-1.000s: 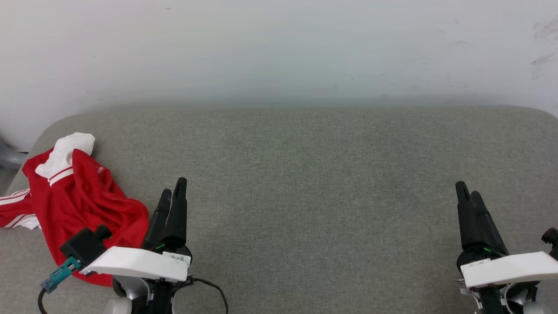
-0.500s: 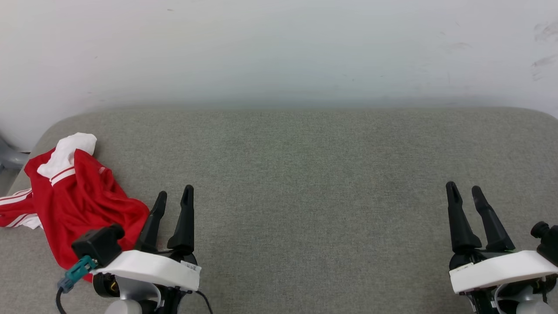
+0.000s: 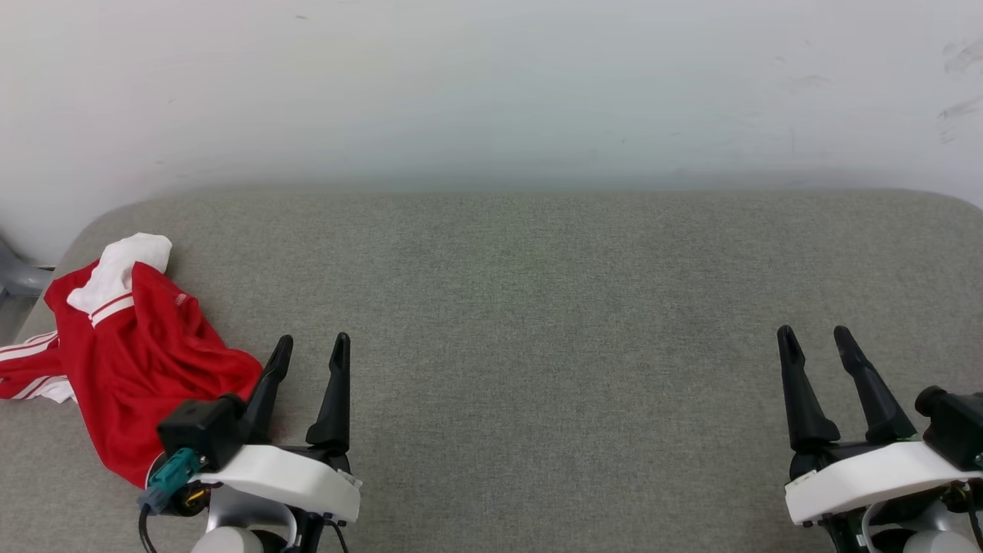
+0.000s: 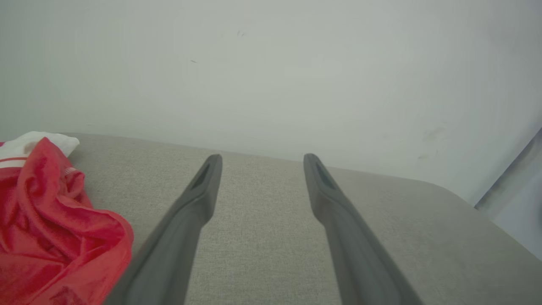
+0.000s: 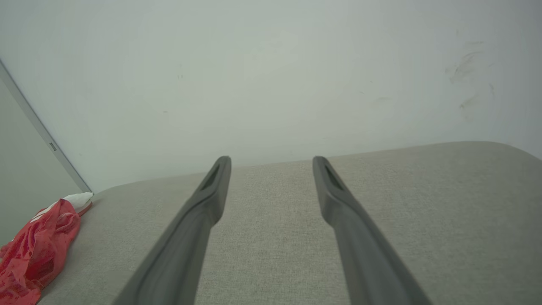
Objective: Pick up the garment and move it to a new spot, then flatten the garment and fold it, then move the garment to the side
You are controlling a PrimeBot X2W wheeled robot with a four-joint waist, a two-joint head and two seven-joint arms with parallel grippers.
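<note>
Pad [image 3: 537, 307]: grey woven cover, smooth, far corners rounded; far edge set against white wall [image 3: 491, 92]. Shirt [image 3: 146, 353]: red, crumpled in loose heap, laid on pad at left end. White section turned toward far-left corner. Red sleeve with white stripes spread toward left edge; overhang not determinable.

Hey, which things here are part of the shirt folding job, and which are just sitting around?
For the job: red garment, crumpled at the left end of the grey padded surface; left claw, open, beside it; right claw, open.
Just there: white wall; grey object at the far left edge.
</note>
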